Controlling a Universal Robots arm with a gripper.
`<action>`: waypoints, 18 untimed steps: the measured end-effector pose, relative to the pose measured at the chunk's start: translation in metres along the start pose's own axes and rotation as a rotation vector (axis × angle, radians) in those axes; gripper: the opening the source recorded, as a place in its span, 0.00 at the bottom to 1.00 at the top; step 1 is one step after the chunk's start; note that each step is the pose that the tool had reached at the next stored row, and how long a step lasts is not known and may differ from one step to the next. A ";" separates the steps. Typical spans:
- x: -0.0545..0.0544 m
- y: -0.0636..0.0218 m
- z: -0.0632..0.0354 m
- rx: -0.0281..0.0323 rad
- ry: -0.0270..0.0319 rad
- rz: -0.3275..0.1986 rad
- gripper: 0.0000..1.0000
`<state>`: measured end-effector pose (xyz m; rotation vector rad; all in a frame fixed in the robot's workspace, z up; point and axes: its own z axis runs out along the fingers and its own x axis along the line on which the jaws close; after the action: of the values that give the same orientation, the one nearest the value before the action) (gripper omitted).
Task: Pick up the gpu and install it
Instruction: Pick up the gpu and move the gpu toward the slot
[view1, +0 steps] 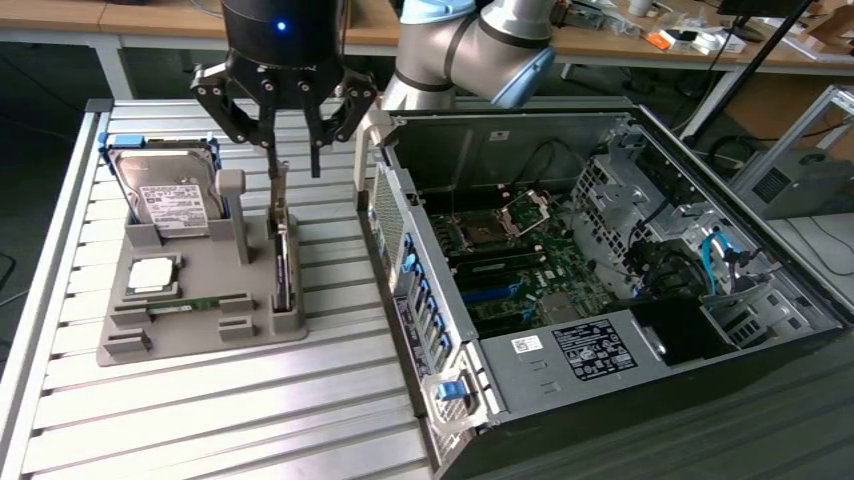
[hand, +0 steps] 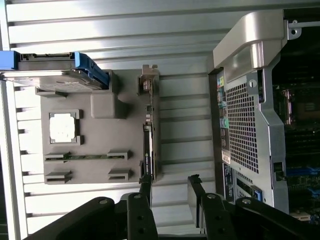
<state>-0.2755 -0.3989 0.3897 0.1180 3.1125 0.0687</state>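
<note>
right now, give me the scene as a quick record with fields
claw: open, holding nothing, hovering over the bracket end of the gpu
gpu: on edge in the gray holder, not installed
holder: on the slatted table; also carries hard drive, processor chip, memory stick
computer case: side open, on the exterior view's right of the holder

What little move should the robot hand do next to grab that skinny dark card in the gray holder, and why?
Probably a small sideways nudge toward the exterior view's left. The hand hangs open above the gpu, which stands on edge in the gray holder. In both views it seems lined up under one finger, not the gap, so dropping straight might bump it.
</note>
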 end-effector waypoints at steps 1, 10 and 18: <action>0.001 -0.0001 0.0004 0.0000 0.0000 0.000 0.42; 0.003 -0.0008 0.0133 -0.0002 -0.0001 0.000 0.42; 0.003 -0.0012 0.0223 -0.0001 -0.0001 0.000 0.42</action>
<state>-0.2785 -0.3989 0.3674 0.1180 3.1124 0.0689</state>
